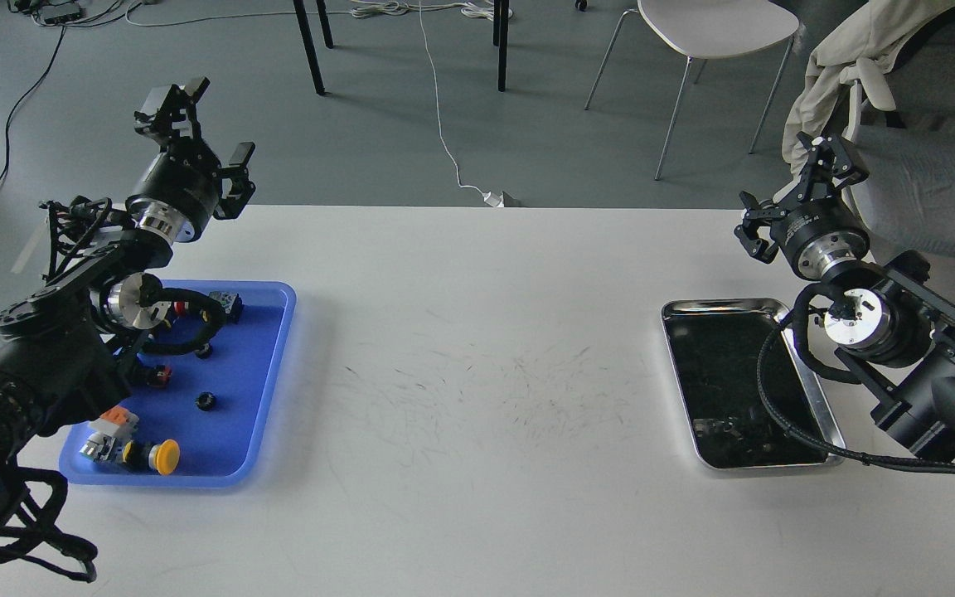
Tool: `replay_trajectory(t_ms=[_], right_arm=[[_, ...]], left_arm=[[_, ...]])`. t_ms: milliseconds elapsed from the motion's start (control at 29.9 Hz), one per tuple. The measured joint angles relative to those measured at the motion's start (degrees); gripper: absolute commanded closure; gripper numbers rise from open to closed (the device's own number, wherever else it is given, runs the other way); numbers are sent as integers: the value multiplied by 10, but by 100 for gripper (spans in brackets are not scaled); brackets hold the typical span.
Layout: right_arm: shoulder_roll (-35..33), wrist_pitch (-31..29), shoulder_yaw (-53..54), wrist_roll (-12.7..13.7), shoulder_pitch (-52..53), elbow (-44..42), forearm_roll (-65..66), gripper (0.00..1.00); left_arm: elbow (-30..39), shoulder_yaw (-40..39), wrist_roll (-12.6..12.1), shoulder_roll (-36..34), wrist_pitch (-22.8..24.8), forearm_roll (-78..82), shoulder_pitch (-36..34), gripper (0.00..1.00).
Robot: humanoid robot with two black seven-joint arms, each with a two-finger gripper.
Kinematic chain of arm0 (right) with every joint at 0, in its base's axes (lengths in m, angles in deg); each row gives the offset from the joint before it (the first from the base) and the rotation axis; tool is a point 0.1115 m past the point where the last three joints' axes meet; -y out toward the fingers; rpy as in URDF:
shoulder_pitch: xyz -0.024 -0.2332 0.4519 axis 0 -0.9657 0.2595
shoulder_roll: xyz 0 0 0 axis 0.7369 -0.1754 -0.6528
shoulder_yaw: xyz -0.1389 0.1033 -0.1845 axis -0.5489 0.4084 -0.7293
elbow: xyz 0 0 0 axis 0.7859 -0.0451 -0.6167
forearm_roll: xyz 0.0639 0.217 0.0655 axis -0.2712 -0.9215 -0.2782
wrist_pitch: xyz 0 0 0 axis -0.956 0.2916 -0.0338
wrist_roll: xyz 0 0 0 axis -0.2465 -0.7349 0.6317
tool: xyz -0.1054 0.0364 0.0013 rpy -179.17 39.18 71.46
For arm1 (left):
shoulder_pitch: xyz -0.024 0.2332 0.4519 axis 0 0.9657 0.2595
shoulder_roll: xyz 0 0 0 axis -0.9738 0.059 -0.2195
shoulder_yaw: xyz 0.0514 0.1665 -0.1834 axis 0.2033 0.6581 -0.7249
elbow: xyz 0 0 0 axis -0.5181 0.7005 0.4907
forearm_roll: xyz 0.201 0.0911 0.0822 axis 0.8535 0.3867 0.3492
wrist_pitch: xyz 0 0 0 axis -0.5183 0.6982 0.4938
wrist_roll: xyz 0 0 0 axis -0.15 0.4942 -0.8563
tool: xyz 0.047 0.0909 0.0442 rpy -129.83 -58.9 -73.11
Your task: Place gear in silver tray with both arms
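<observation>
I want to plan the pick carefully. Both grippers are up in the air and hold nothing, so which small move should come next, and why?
Probably lower the left gripper, which is open and empty, toward the small black gear lying in the blue tray. The silver tray holds no part yet, and the right gripper, also open, hangs beside it, far from the parts.

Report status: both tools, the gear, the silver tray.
Left tool open, empty, raised behind blue plastic tray. Right tool open, empty, behind shiny rectangular silver tray. Small black gear in blue tray, ungrasped. White table between trays unobstructed.
</observation>
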Motion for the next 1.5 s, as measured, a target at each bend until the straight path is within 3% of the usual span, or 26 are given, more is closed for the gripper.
replay_trajectory(t_ms=[334, 502, 635, 936, 1505], right_arm=[[0, 0, 1, 0, -1, -1, 0, 1], [1, 0, 1, 0, -6, -1, 0, 1], [3, 0, 1, 0, -6, -1, 0, 1], [3, 0, 3, 0, -6, -2, 0, 1], [3, -1, 5, 0, -6, 2, 0, 1]], left_arm=[[-1, 22, 0, -19, 8, 8, -3, 1], [4, 33, 0, -34, 57, 8, -1, 1], [4, 33, 0, -37, 67, 8, 0, 2], [0, 33, 0, -37, 65, 8, 0, 1], [-35, 53, 0, -20, 21, 10, -1, 1]])
